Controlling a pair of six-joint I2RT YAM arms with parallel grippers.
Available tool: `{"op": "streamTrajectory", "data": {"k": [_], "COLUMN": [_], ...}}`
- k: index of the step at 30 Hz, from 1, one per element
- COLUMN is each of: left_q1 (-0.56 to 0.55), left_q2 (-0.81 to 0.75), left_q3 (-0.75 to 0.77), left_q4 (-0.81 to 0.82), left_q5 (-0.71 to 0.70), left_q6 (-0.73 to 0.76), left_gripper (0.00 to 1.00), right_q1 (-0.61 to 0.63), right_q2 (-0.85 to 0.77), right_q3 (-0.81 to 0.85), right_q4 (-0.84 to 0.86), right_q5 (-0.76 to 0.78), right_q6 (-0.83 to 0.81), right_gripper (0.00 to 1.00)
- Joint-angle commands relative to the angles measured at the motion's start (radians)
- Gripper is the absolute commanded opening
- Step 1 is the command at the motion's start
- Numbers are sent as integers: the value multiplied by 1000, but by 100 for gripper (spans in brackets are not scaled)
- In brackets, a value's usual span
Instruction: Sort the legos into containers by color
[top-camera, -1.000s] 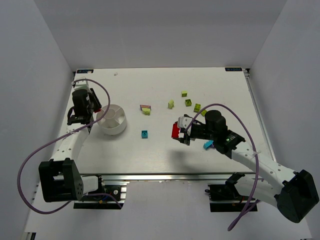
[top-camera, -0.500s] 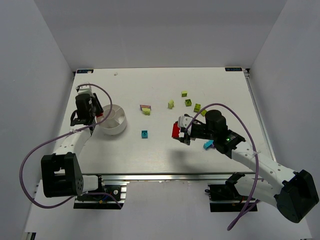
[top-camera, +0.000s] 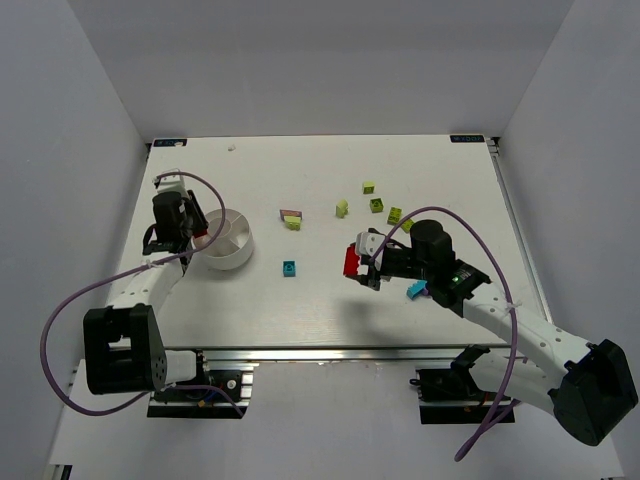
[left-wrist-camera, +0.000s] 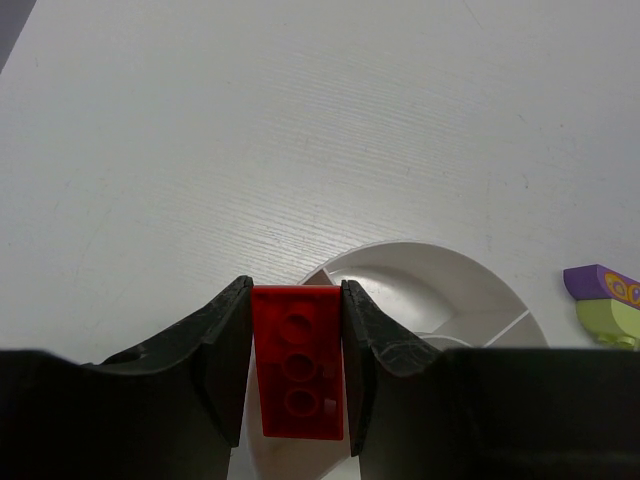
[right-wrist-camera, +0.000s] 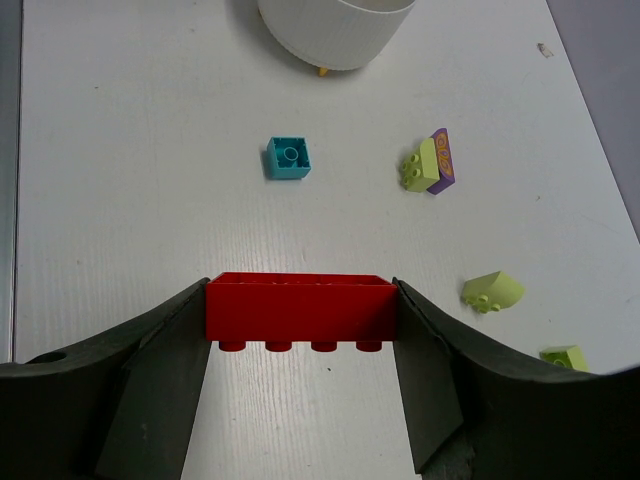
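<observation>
The left gripper (left-wrist-camera: 294, 288) pinches a red two-by-four brick (left-wrist-camera: 297, 370) between its fingers, over the near rim of the round white divided dish (left-wrist-camera: 450, 270) at the left side of the table (top-camera: 300, 310); whether brick and rim touch is hard to tell. The right gripper (right-wrist-camera: 300, 290) clamps a long red four-stud brick (right-wrist-camera: 300, 310) by its ends, studs down, above bare tabletop right of centre. Beyond it, toward the dish, lie a teal brick (right-wrist-camera: 289, 158) and a lime-and-purple pair (right-wrist-camera: 430, 165), with loose lime bricks (right-wrist-camera: 492, 290) off to one side, all apart.
</observation>
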Motion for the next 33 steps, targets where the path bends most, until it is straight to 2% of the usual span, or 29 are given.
{"op": "streamTrajectory", "data": {"k": [1, 6, 11, 15, 24, 26, 27, 30, 31, 33], "left_q1": [3, 5, 5, 5, 3, 3, 5, 3, 5, 2], "left_q2": [-1, 2, -2, -10, -73, -102, -119, -200, -219, -259], "left_q3": [-7, -5, -4, -2, 38, 77, 90, 121, 125, 122], "left_q4": [25, 22, 16, 6, -44, -110, -131, -202, -217, -250], "left_q5": [12, 7, 8, 7, -13, -18, -18, 56, 162, 281], "left_q6": [-8, -13, -17, -17, -28, -48, -60, -132, -157, -247], "left_gripper": [29, 43, 54, 56, 56, 54, 47, 40, 40, 45], "right_q1": [-4, -4, -4, -4, -6, -6, -4, -6, -6, -6], "right_q2": [-4, -2, -4, -4, -9, -9, -12, -16, -15, -7], "right_q3": [5, 5, 7, 7, 16, 22, 27, 28, 28, 31], "right_q4": [41, 41, 41, 41, 29, 5, -5, -37, -43, -54], "right_q5": [-15, -17, -20, -21, -32, -67, -86, -158, -202, -228], "right_q6": [7, 6, 6, 6, 3, -7, -14, -66, -100, -125], "right_gripper": [0, 0, 0, 0, 0, 0, 0, 0, 0, 0]}}
